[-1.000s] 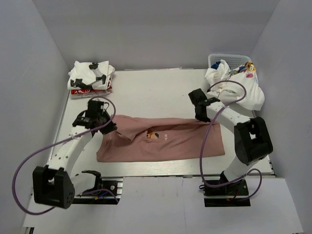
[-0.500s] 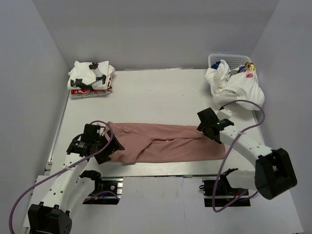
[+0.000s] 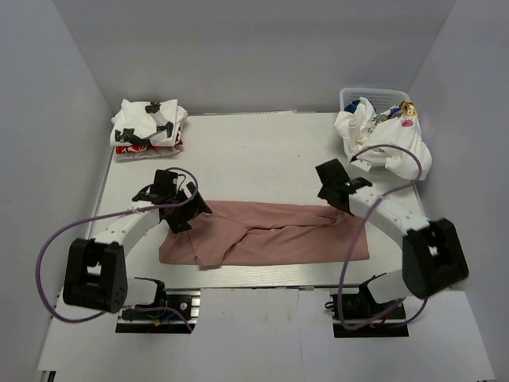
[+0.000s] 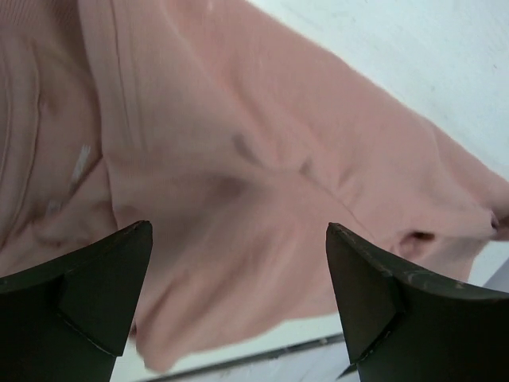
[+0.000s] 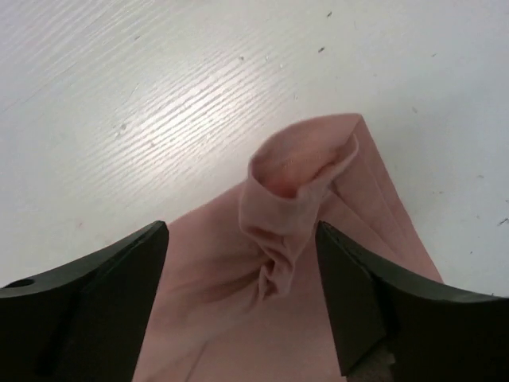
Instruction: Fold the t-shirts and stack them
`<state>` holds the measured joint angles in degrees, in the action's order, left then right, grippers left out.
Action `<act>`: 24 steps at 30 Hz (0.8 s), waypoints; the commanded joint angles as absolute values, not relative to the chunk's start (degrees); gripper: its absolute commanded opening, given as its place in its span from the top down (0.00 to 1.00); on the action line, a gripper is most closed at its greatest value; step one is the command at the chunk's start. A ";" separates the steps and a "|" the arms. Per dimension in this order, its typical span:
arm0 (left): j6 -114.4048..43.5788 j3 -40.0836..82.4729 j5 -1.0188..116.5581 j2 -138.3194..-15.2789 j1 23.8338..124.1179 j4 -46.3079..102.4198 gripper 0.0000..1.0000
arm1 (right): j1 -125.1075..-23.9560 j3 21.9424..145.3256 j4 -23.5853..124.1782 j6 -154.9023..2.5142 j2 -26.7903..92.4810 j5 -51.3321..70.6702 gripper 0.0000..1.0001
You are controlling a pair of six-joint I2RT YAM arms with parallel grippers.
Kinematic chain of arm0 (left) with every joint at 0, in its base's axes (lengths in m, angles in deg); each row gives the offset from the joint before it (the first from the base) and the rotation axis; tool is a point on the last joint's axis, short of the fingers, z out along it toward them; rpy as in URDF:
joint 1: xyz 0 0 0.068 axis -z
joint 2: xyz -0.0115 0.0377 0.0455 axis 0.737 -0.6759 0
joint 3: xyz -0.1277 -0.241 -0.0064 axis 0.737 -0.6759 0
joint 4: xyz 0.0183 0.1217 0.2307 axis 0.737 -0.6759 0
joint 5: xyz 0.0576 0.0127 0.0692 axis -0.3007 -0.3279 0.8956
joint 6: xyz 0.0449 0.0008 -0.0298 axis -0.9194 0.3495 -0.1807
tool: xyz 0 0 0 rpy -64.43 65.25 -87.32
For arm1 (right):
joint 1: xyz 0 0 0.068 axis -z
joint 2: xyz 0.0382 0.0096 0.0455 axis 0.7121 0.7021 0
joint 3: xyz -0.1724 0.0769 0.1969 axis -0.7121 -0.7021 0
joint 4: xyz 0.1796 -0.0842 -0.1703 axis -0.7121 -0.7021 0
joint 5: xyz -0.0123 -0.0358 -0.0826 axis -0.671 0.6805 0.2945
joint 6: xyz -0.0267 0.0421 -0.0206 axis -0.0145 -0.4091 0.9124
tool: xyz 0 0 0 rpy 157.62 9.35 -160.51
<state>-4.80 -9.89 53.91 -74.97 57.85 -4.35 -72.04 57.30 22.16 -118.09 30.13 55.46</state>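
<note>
Pink t-shirt (image 3: 270,235) flat | left hand (image 4: 238,298) spread | right hand (image 5: 242,298) spread | puckered corner (image 5: 298,171): right wrist only

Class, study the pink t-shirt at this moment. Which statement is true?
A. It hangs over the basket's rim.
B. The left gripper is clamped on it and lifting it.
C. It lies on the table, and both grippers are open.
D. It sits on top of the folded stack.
C: the pink t-shirt lies on the table, and the left gripper and right gripper both show spread fingers clamping nothing.
</note>
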 commanded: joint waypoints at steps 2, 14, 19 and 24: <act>-5.33 -8.44 54.17 -80.83 58.02 5.03 0.00 | -71.25 65.38 18.90 -117.63 40.26 61.69 0.33; -5.33 -9.58 58.90 -90.51 56.62 5.03 0.00 | -66.41 66.28 15.64 -119.50 41.86 63.98 1.00; -4.01 -8.35 62.95 -92.54 56.62 0.29 0.00 | -65.00 66.97 26.10 -112.10 36.23 59.15 1.00; -3.31 -7.83 64.36 -93.77 56.09 -2.43 0.00 | -63.51 64.62 31.72 -107.79 29.65 57.04 1.00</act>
